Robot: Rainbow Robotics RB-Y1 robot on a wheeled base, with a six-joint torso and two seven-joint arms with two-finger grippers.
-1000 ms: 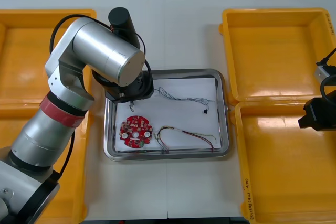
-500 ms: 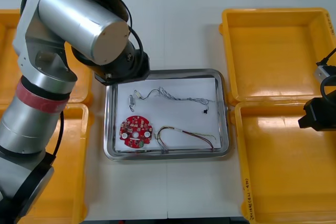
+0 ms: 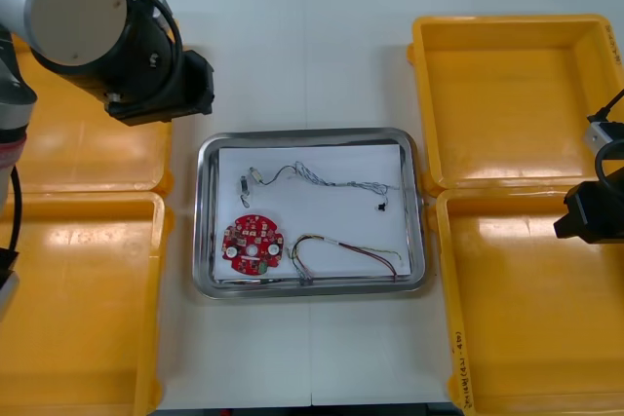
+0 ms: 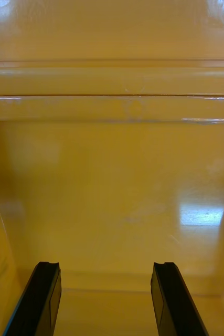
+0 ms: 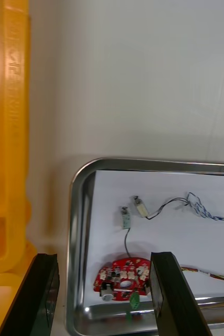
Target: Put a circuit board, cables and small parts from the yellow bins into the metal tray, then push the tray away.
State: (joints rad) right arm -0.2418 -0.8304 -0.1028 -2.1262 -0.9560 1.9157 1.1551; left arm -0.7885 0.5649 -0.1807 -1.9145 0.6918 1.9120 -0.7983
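Note:
The metal tray lies mid-table with a white inside. It holds a round red circuit board, a twisted blue and white cable and a red and yellow cable. My left arm hangs over the far left bin's edge, left of the tray. In the left wrist view my left gripper is open and holds nothing; beyond it are the tray's rim, the board and the cable. My right gripper is open over the bare floor of a yellow bin.
Two yellow bins stand on the left and two on the right. The right arm is parked over the near right bin. Bare table lies beyond and in front of the tray.
My left arm has drawn back from the tray's far left corner, up and to the left, uncovering the cable's end lying in the tray. The right arm has not moved.

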